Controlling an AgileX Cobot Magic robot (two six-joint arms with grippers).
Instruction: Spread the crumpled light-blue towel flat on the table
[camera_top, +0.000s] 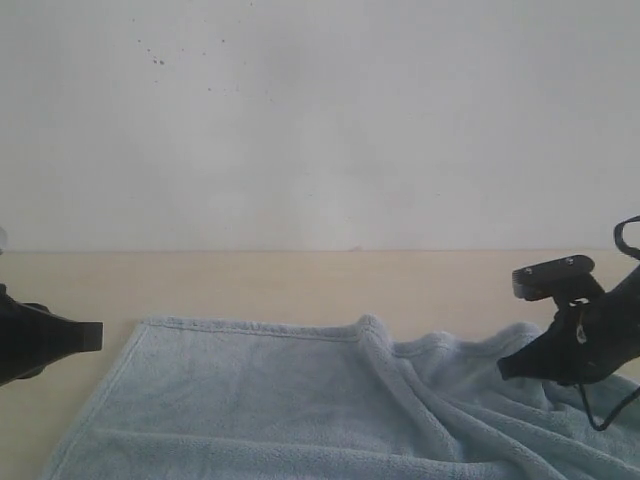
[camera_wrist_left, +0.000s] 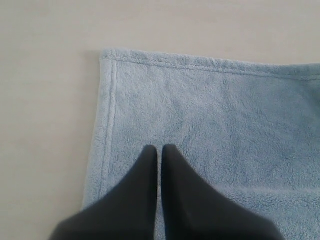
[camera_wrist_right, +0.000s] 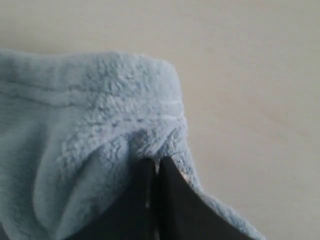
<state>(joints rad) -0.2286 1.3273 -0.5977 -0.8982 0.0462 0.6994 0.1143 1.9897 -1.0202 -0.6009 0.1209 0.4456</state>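
The light-blue towel (camera_top: 260, 390) lies on the beige table (camera_top: 250, 280). Its left part is flat with the hem showing; its right part rises in folds and ridges. My left gripper (camera_top: 98, 337) is at the towel's left edge. In the left wrist view this gripper (camera_wrist_left: 160, 148) is shut, with nothing between its fingers, well above the flat towel (camera_wrist_left: 225, 115) near a hemmed corner. My right gripper (camera_top: 510, 368) is at the towel's right end. The right wrist view shows it (camera_wrist_right: 156, 161) shut on a bunched fold of towel (camera_wrist_right: 90, 110) by the hem.
A plain white-grey wall (camera_top: 320, 120) with a few dark specks stands behind the table's far edge. Bare table (camera_wrist_left: 45, 100) lies beyond the towel's corner on the left, and more bare table (camera_wrist_right: 250, 75) lies past the pinched fold on the right.
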